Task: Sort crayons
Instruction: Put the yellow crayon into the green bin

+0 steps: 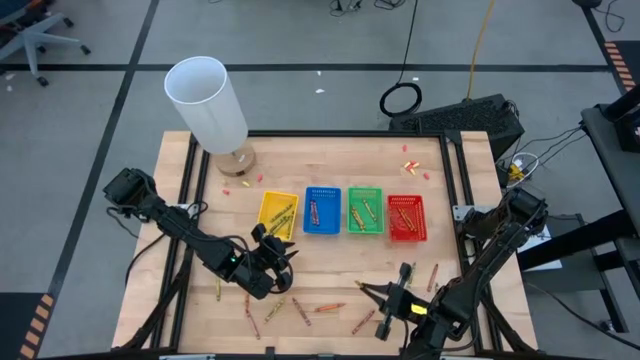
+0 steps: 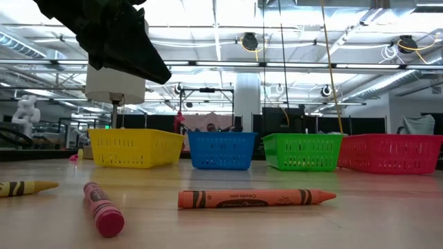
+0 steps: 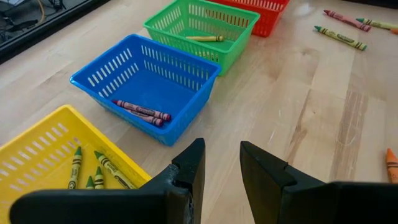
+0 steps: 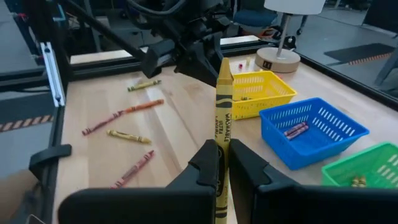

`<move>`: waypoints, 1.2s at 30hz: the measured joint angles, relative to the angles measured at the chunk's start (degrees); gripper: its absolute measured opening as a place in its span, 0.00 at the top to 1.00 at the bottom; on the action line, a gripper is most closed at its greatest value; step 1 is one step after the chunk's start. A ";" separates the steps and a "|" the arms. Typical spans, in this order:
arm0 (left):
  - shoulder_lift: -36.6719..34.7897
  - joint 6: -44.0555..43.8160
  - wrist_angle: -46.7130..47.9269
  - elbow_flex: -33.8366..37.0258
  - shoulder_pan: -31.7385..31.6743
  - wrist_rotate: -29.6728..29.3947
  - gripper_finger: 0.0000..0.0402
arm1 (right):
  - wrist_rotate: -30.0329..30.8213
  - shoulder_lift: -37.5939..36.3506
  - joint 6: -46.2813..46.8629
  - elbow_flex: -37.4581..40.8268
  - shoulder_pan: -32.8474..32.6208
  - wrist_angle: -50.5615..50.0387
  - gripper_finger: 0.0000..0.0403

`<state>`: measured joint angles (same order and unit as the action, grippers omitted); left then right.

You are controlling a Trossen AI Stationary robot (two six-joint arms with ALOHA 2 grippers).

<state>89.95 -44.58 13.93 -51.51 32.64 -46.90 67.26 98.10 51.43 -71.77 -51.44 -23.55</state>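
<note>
Four trays stand in a row across mid-table: yellow (image 1: 278, 213), blue (image 1: 322, 210), green (image 1: 365, 210) and red (image 1: 406, 217), each with a few crayons inside. Loose crayons lie on the near part of the table, among them an orange one (image 2: 256, 198) and a red one (image 2: 102, 207). My left gripper (image 3: 221, 165) hangs open beside the yellow tray's near edge, with nothing between its fingers. My right gripper (image 4: 224, 158), near the table's front right (image 1: 395, 298), is shut on a yellow crayon (image 4: 224, 106). My right gripper pinches the yellow crayon's wrapped shaft (image 4: 223, 142) between its two fingers, well back from the pointed tip (image 4: 224, 65). The crayon passes through the gap and sticks out on both sides of the fingers. It is lifted clear of the table.
A white cylinder on a round wooden base (image 1: 208, 105) stands at the far left corner. Tiny red-pink scraps (image 1: 410, 165) lie at the far right. Black frame rails (image 1: 455, 190) run along the table's sides. Bare wood (image 3: 311, 112) shows between the trays and the loose crayons.
</note>
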 joint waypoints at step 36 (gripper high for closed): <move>0.02 -0.04 -0.56 0.00 0.01 0.54 0.75 | 0.09 -0.02 26.33 2.31 22.65 -28.65 0.99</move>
<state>89.97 -44.62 13.37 -51.51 32.65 -46.36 67.36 98.08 77.76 -69.46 -28.79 -52.21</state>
